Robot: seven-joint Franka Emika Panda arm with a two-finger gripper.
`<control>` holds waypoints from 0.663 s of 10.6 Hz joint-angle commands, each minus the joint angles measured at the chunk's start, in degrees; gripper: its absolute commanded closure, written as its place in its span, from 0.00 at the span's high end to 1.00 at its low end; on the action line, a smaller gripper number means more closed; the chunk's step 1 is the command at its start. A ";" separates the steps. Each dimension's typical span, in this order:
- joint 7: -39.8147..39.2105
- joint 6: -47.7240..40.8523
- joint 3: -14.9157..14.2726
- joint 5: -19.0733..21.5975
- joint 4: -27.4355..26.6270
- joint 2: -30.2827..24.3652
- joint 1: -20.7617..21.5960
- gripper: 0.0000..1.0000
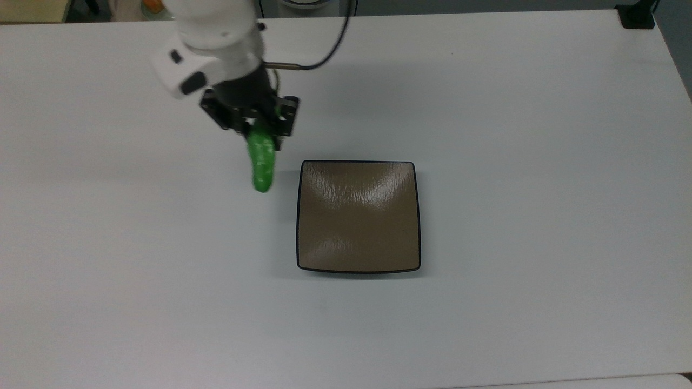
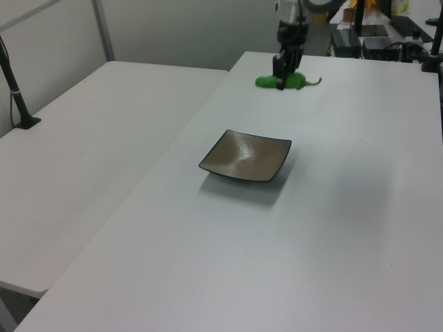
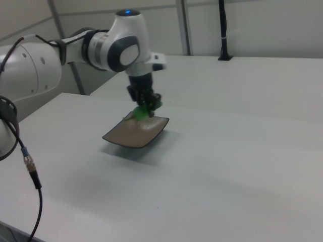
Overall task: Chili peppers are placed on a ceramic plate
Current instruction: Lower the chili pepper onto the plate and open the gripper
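We see a wide white table (image 1: 486, 108) with a smooth matte top, which takes almost the whole frame in the top view. The white and dark grey arm (image 3: 106, 48), with rounded glossy shells, enters from the upper left of the right view and from the upper left of the top view. Near the centre of the top view lies the ceramic plate (image 1: 358, 216), square and shallow with rounded corners, glossy brown with a thin dark rim and a finely rippled surface that catches the light; we see nothing lying in it. The gripper (image 1: 258, 128), black and boxy, is above and to the left of the plate in the top view, and its fingers are pinched on the chili pepper (image 1: 261, 160) near its stem end. The pepper is bright green, glossy, bumpy and elongated; it hangs from the fingers toward the bottom of the frame, just beside the plate's upper left corner and not over the plate. In the left view the pepper (image 2: 266, 81) is held clear above the table, in the upper middle of the frame, and its thin curved stem (image 2: 315, 81) points to the right.
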 commanded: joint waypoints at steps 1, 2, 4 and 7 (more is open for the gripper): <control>8.90 5.92 -0.61 0.73 -0.93 2.95 6.57 0.05; 13.03 8.48 -0.61 0.65 -0.93 4.36 7.55 0.05; 20.07 14.19 -0.52 0.65 -1.02 6.56 9.04 0.05; 27.91 20.44 -0.52 -0.23 -1.46 9.45 10.54 0.05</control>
